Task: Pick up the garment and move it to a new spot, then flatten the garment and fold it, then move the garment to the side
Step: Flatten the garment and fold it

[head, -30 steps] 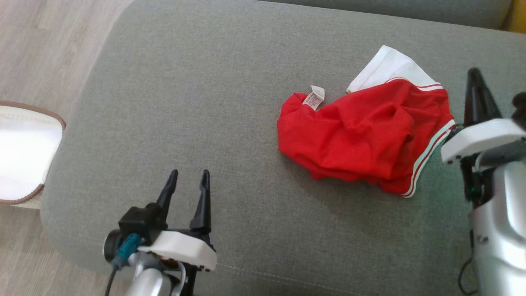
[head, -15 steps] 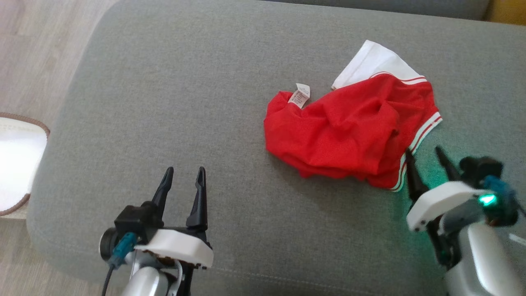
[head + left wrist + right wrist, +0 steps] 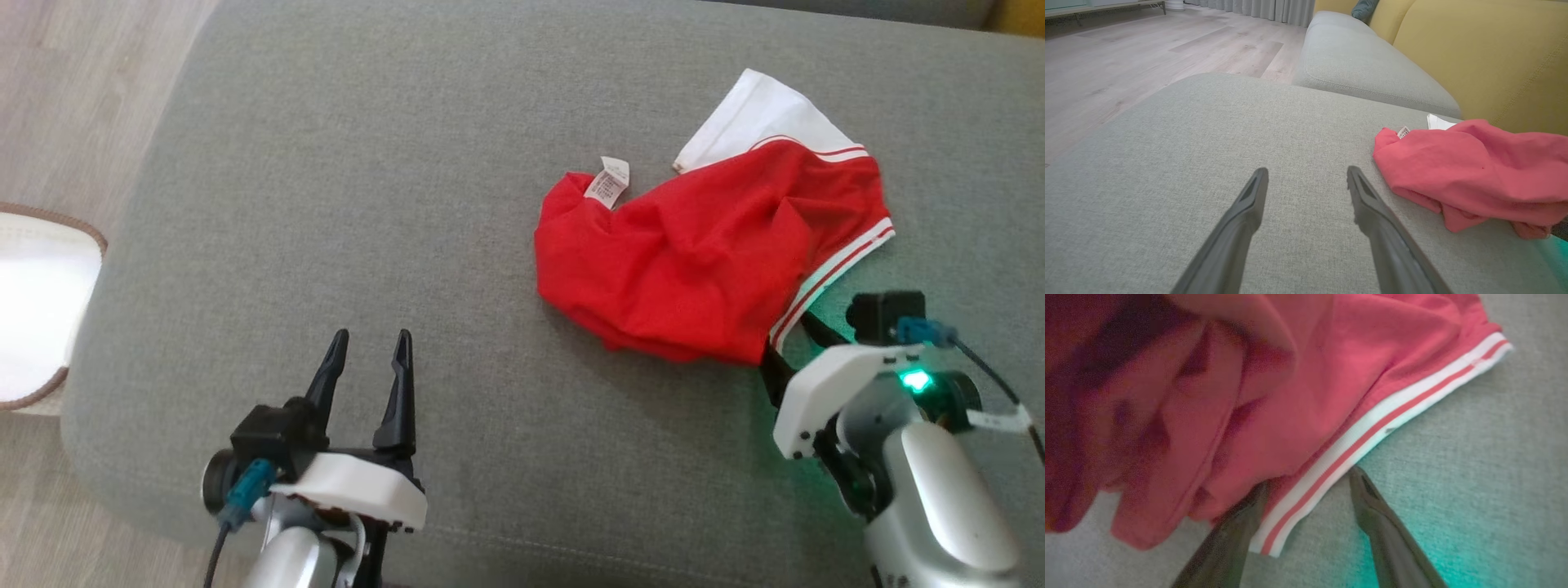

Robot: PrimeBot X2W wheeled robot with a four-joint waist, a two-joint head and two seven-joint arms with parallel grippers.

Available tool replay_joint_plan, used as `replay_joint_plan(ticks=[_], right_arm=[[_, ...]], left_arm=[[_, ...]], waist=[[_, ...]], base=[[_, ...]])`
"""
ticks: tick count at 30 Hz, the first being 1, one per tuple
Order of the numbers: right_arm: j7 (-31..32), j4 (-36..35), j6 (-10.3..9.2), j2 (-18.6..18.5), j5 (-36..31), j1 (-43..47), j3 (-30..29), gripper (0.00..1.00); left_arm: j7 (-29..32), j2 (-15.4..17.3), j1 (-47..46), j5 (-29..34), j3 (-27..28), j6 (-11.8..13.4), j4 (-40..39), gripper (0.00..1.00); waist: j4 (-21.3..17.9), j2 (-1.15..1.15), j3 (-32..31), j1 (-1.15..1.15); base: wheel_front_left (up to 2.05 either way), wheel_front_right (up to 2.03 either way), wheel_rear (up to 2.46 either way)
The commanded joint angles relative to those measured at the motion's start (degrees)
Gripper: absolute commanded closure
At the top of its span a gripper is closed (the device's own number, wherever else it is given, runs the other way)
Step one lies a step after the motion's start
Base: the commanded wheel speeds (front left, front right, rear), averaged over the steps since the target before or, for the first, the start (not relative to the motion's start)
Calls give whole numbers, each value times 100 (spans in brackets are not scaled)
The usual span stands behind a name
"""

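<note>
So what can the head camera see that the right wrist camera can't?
Head camera: the left end effector, open over bare cushion, a small white label and the wooden floor. Right wrist camera: the striped hem up close, running between the open fingers of the right end effector. Both: the red garment lying crumpled on the grey sofa cushion.

Soft, even daylight, a green glow tints the sofa, and the close garment is blurred.
</note>
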Motion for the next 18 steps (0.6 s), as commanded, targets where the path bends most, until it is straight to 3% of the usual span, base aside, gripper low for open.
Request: replay_joint_plan(ticks=[1,3,4,5,6,12,18], right_arm=[[93,-37,37,-4,25,-124,220,8],[122,34,37,-16,42,-213,244,58],[125,79,37,-31,27,-263,253,70],[90,119,37,-52,-1,-322,241,94],[48,162,37,-78,-41,-383,216,100],[-463,14,37,-299,-325,-904,-235,100],[-518,-389,37,-553,-518,-1388,-668,100]], left_arm=[[-71,-5,-228,46,199,-39,-167,0],[-71,-11,-232,52,213,-42,-165,0],[-71,-14,-235,54,220,-42,-165,0],[-71,-17,-240,56,225,-43,-166,0],[-71,-19,-245,59,229,-46,-166,0],[-71,-32,-229,81,264,-52,-178,0],[-71,-40,-227,101,262,-66,-208,0]], waist=[[20,0,13,0],[37,0,24,0],[41,0,31,0],[44,0,39,0],[46,0,45,0],[7,0,51,0],[-52,0,69,0]], base=[[0,0,0],[0,0,0],[0,0,0],[0,0,0],[0,0,0],[0,0,0],[0,0,0]])
